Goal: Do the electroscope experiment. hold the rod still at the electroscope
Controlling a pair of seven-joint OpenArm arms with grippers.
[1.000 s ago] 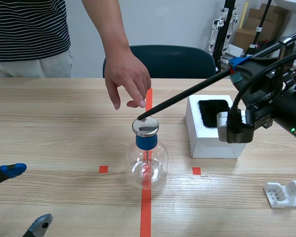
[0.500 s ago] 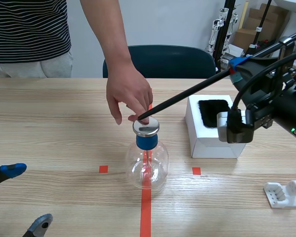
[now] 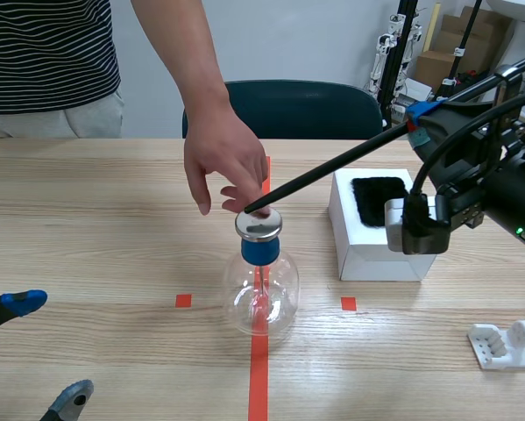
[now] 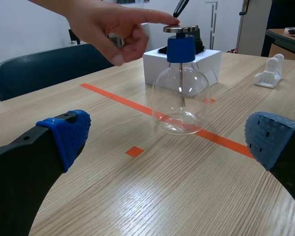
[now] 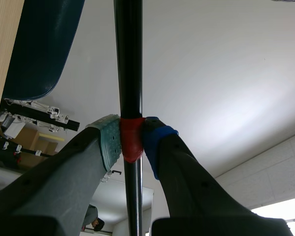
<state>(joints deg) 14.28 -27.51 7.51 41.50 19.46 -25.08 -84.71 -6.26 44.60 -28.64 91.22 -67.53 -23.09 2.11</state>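
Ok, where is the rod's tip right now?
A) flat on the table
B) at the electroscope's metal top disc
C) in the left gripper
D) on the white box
B: the rod, clamped in the right gripper, slants down to the metal disc on the electroscope, next to the person's hand.

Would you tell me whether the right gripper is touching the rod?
Touching: the right wrist view shows the right gripper clamped on the rod from both sides.

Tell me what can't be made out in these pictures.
Scene view: whether the rod tip touches the cap of the electroscope; the person's hand crowds it.
Scene view: its inner parts, too small.
Right wrist view: rod tip, cut off by the edge.
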